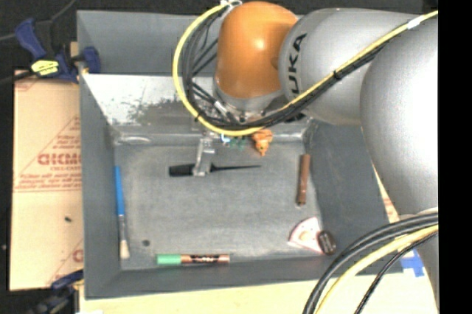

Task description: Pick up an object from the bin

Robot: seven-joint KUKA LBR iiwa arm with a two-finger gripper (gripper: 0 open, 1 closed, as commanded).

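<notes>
A green-brown marker point(193, 259) lies along the front wall. At mid-bin, 1 black tool point(228, 168) lies with its long axis left-right. The jaws stand directly over its left part. Whether they are released or clenched cannot be told.

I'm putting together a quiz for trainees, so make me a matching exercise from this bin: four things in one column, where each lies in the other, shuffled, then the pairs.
Things
1. blue paintbrush
2. brown stick
3. green and brown marker
4. black tool

Places
A. middle of the floor, at the gripper
B. along the view's left wall
C. along the near wall
D. right part of the floor

Pairs: 1-B, 2-D, 3-C, 4-A
</notes>
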